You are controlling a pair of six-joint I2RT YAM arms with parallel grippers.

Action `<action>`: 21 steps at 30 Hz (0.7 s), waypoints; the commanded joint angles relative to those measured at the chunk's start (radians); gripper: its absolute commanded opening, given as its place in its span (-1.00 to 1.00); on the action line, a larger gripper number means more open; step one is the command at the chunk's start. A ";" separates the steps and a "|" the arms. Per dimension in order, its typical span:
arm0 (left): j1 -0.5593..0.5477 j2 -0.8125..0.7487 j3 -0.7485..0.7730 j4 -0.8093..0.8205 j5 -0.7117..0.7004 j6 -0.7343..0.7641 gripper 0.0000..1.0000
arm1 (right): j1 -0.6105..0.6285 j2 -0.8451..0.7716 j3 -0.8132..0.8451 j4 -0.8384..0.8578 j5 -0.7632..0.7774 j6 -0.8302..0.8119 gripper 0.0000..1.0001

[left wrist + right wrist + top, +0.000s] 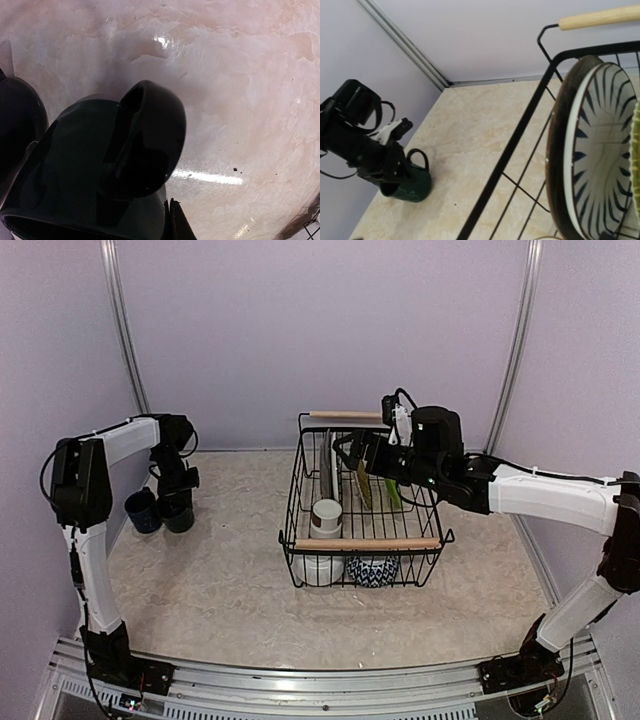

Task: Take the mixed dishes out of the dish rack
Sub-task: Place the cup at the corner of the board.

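Note:
The dish rack (pixel 291 502) stands mid-table, its wire frame close in the right wrist view (pixel 520 135). It holds an upright black-and-white striped plate (pixel 600 150), a lime-green plate (pixel 392 490), a white-brown cup (pixel 326 517), a white bowl (pixel 318 568) and a patterned bowl (pixel 372 571). The dark green mug (pixel 179 513) stands upright on the table at far left, beside the navy mug (pixel 142 510). My left gripper (pixel 175 492) sits on the green mug's rim (pixel 75 165), one fingertip (pixel 181 226) against its wall. My right gripper (pixel 357 455) hovers over the plates; its fingers are wide open.
The rack has two wooden bar handles, front (pixel 366 543) and back (pixel 345 416). The lilac walls stand close on the left, back and right. The navy mug (pixel 17 125) nearly touches the green one. Bare table (pixel 230 570) lies between the mugs and the rack.

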 commanded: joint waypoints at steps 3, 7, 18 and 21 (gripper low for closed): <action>0.017 0.009 0.044 -0.006 -0.004 -0.003 -0.81 | -0.004 -0.048 -0.008 -0.039 0.034 -0.018 1.00; 0.018 0.007 0.046 -0.009 0.007 -0.002 -0.67 | -0.004 -0.045 -0.014 -0.038 0.027 -0.017 1.00; -0.004 -0.078 0.012 0.022 0.021 -0.005 -0.40 | -0.002 -0.044 0.034 -0.197 0.074 -0.095 0.99; -0.030 -0.148 -0.031 0.062 0.032 0.002 -0.28 | -0.004 -0.041 0.044 -0.258 0.108 -0.112 1.00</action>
